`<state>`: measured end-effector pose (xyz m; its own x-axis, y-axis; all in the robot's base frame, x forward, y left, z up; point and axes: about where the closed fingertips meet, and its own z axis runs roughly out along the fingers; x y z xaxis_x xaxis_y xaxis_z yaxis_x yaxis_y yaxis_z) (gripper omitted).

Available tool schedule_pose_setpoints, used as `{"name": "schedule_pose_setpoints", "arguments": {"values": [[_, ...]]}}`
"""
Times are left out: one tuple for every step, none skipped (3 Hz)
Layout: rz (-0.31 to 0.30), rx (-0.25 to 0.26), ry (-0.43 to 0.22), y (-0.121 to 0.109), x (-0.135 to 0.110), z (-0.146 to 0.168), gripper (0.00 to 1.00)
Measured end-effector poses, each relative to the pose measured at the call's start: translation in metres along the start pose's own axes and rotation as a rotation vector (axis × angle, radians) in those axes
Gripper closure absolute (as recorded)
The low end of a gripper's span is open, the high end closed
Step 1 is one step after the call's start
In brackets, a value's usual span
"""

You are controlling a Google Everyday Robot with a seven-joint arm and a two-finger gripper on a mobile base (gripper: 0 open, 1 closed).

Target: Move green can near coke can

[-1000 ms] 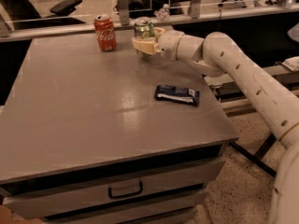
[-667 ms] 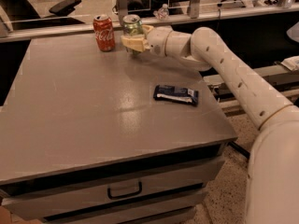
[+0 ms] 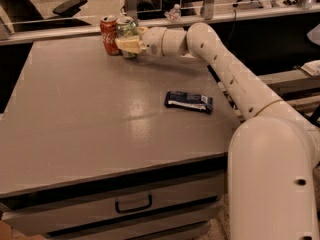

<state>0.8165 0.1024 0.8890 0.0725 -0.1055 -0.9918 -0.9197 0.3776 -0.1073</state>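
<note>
The coke can (image 3: 109,34), red with white script, stands upright at the far edge of the grey table (image 3: 90,124). The green can (image 3: 126,30), green and silver with a silver top, stands right beside it on its right, nearly touching. My gripper (image 3: 128,40) reaches in from the right and is opening around the green can, its pale fingers (image 3: 129,45) wrapping the can's lower half. The can's bottom shows below the fingers, and it rests on the table.
A dark blue snack bar wrapper (image 3: 189,101) lies flat on the right side of the table. My white arm (image 3: 225,69) stretches across the table's right edge. Drawers (image 3: 132,204) front the table. A rail and office chairs stand behind.
My gripper has carried the green can leftward along the far edge, from a gap right of the coke can to right beside it.
</note>
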Motion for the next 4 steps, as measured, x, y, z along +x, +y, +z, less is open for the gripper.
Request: {"name": "schedule_pose_setpoints", "arguments": {"values": [[0.017,-0.019,0.011,0.002,0.004,0.011,0.43],[0.029,-0.025,0.019,0.005,0.007,0.014,0.18],[0.030,-0.010,0.024,0.005,0.006,0.010,0.00],[0.020,0.064,0.036,0.000,0.003,-0.017,0.00]]}}
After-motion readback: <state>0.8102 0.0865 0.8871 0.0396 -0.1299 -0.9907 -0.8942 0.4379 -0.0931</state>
